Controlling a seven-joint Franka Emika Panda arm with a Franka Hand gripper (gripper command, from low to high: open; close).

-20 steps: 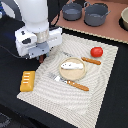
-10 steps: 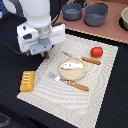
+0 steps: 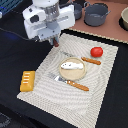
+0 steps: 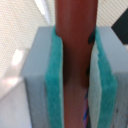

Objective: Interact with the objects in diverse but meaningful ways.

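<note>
In the wrist view my gripper (image 4: 75,75) is shut on the reddish-brown sausage stick (image 4: 75,45), which stands upright between the green pads (image 4: 54,80). In the exterior view the gripper (image 3: 54,41) hangs over the far corner of the mat on the exterior view's left. The tan plate (image 3: 80,74) lies mid-mat with the white fish piece (image 3: 71,65) on it. The red tomato (image 3: 97,51) sits behind it toward the exterior view's right. An orange-handled utensil (image 3: 91,61) lies behind the plate and another (image 3: 75,84) in front. The yellow-orange bread block (image 3: 27,80) rests at the mat's edge.
A cream striped placemat (image 3: 47,95) covers the black table. Two grey pots (image 3: 96,14) (image 3: 76,10) stand at the back, and a bowl (image 3: 124,19) sits at the exterior view's right edge.
The arm has shifted slightly toward the back of the mat, now holding the sausage stick. The things on the mat have not moved.
</note>
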